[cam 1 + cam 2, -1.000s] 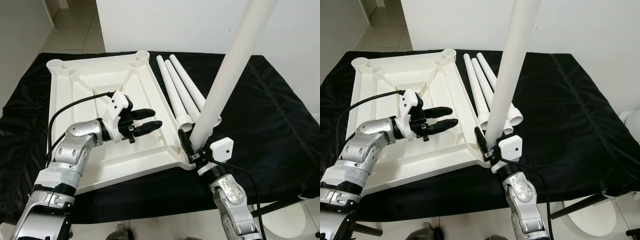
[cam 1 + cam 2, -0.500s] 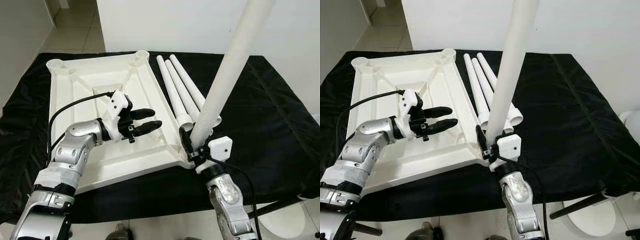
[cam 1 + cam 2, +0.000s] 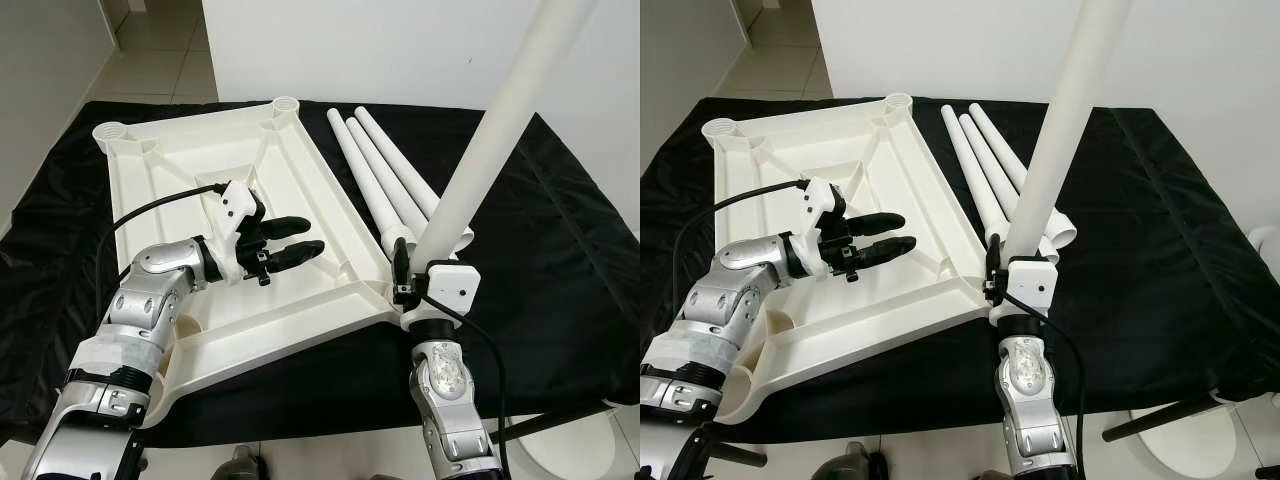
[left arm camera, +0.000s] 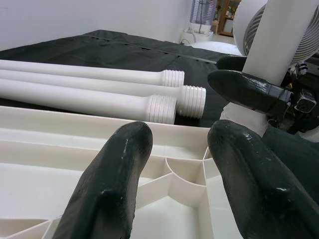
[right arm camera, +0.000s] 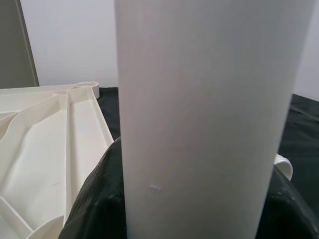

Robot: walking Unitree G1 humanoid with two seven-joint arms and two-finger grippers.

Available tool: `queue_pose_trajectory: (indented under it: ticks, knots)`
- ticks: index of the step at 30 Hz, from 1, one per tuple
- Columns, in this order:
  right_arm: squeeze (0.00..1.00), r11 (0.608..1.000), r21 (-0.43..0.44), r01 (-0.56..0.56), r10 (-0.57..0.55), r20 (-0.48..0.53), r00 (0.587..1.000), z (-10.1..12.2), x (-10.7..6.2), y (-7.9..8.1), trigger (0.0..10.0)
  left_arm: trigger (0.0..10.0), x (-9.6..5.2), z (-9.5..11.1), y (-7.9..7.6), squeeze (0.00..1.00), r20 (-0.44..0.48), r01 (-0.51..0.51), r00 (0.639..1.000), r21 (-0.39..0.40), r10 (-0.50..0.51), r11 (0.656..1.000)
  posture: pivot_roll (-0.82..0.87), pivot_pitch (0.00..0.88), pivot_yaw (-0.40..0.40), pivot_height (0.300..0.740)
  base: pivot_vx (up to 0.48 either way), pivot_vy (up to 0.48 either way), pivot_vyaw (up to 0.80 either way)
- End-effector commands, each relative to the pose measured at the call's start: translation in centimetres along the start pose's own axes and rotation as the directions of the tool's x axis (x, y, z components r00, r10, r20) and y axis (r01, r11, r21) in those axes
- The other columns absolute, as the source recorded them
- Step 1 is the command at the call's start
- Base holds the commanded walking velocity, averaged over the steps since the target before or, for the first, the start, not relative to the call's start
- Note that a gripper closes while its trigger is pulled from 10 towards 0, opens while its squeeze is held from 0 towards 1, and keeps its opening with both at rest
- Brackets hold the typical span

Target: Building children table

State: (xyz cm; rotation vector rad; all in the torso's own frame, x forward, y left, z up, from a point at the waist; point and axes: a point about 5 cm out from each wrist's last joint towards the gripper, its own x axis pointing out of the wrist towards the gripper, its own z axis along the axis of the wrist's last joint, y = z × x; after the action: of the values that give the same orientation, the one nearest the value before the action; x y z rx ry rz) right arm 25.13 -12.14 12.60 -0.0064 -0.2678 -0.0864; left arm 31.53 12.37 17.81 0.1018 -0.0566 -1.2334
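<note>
While the right gripper (image 3: 992, 272) clamps a smooth white plastic table leg (image 3: 1065, 120) upright at the ribbed, upside-down tabletop's (image 3: 300, 190) near corner, the left gripper (image 3: 305, 238) hovers parted above it.

Setting. A table (image 3: 560, 250) draped in black cloth stands against a plain white wall (image 3: 400, 50). Pale tiled floor (image 3: 160, 60) runs back at the left beside a second white wall (image 3: 45, 70). A white, possibly fan-like object (image 4: 249, 20) stands beyond.
</note>
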Motion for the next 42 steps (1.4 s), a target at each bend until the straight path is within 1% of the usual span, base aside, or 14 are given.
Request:
queue_pose_trajectory:
  ticks: [1, 8, 9, 14, 17, 18, 19, 21, 28, 30, 35, 38, 41, 42]
  knots:
    - [0.00, 0.997, -0.013, 0.073, -0.074, -0.154, 0.985, -2.6, -1.1, -0.5, 10.0, 10.0, 0.1, 0.0, 0.2, 0.00, -0.007, -0.041, 0.999, 0.004, 0.041, 0.999, 0.02, 0.040, -0.008, 0.740, 0.000, 0.000, 0.00]
    - [0.00, 0.997, -0.012, 0.071, -0.072, -0.145, 0.987, -2.5, -1.0, -0.4, 10.0, 10.0, 0.1, 0.0, 0.3, 0.00, -0.007, -0.040, 0.999, 0.005, 0.040, 0.999, 0.02, 0.035, -0.010, 0.740, 0.000, 0.000, 0.00]
    - [1.00, 0.998, 0.008, 0.055, -0.054, -0.116, 0.992, -2.1, -0.9, -0.5, 10.0, 10.0, 0.2, 0.0, 0.2, 0.00, -0.007, -0.040, 0.999, 0.005, 0.040, 0.999, 0.02, 0.030, -0.012, 0.740, 0.000, 0.000, 0.00]
    - [1.00, 0.999, 0.022, 0.027, -0.026, -0.025, 0.999, -1.0, -0.5, -1.4, 10.0, 10.0, 0.2, 0.0, 0.2, 0.00, -0.003, -0.039, 0.999, 0.004, 0.039, 0.999, 0.02, 0.026, -0.016, 0.740, 0.000, 0.000, 0.00]
    - [1.00, 0.999, 0.028, -0.016, 0.017, -0.011, 1.000, -0.7, -0.3, -1.5, 10.0, 10.0, 0.3, 0.0, 0.2, 0.00, -0.002, -0.039, 0.999, 0.004, 0.039, 0.999, 0.02, 0.025, -0.016, 0.740, 0.000, 0.000, 0.00]
    - [0.00, 0.998, 0.032, -0.058, 0.058, -0.002, 0.998, -0.5, -0.2, -1.4, 10.0, 10.0, 0.3, 0.0, 0.2, 0.00, -0.001, -0.039, 0.999, 0.004, 0.039, 0.999, 0.02, 0.024, -0.016, 0.740, 0.000, 0.000, 0.00]
    - [0.00, 0.998, 0.032, -0.058, 0.058, -0.002, 0.998, -0.5, -0.2, -1.4, 10.0, 10.0, 0.3, 0.0, 0.2, 0.00, -0.001, -0.039, 0.999, 0.004, 0.039, 0.999, 0.02, 0.024, -0.016, 0.740, 0.000, 0.000, 0.00]
    - [0.00, 0.989, 0.042, -0.140, 0.140, 0.018, 0.990, 0.0, 0.1, -1.7, 10.0, 10.0, 0.3, 0.1, 0.2, 0.00, -0.001, -0.039, 0.999, 0.004, 0.039, 0.999, 0.02, 0.023, -0.014, 0.740, 0.000, 0.000, 0.00]
    - [0.00, 0.973, 0.008, -0.231, 0.231, 0.038, 0.972, 0.6, 0.6, -2.4, 10.0, 10.0, 0.3, 0.1, 0.2, 0.00, 0.000, -0.040, 0.999, 0.004, 0.040, 0.999, 0.01, 0.025, -0.011, 0.740, 0.000, 0.000, 0.00]
    - [0.00, 0.949, -0.021, -0.314, 0.314, 0.037, 0.949, 1.1, 1.2, -3.3, 10.0, 10.0, 0.4, 0.1, 0.2, 0.00, 0.001, -0.040, 0.999, 0.006, 0.040, 0.999, 0.01, 0.028, -0.009, 0.740, 0.000, 0.000, 0.00]
    - [0.00, 0.934, -0.027, -0.355, 0.356, 0.033, 0.934, 1.3, 1.7, -4.0, 10.0, 10.0, 0.4, 0.1, 0.3, 0.00, 0.002, -0.040, 0.999, 0.006, 0.040, 0.999, 0.01, 0.032, -0.008, 0.740, 0.000, 0.000, 0.00]
    - [0.00, 0.917, -0.053, -0.395, 0.397, 0.016, 0.918, 1.5, 2.2, -5.1, 10.0, 10.0, 0.4, 0.2, 0.3, 0.00, 0.001, -0.040, 0.999, 0.007, 0.040, 0.999, 0.01, 0.033, -0.007, 0.740, 0.000, 0.000, 0.00]
    - [0.00, 0.879, -0.054, -0.474, 0.474, -0.017, 0.880, 1.6, 2.7, -6.0, 10.0, 10.0, 0.4, 0.2, 0.4, 0.00, 0.002, -0.043, 0.999, 0.007, 0.043, 0.999, 0.01, 0.033, -0.004, 0.740, 0.000, 0.000, 0.00]
    - [0.00, 0.869, -0.046, -0.493, 0.492, -0.027, 0.870, 1.5, 2.7, -6.1, 8.2, 10.0, 0.4, 0.3, 0.5, 0.00, 0.002, -0.043, 0.999, 0.008, 0.043, 0.999, 0.01, 0.033, -0.004, 0.740, 0.000, 0.000, 0.00]
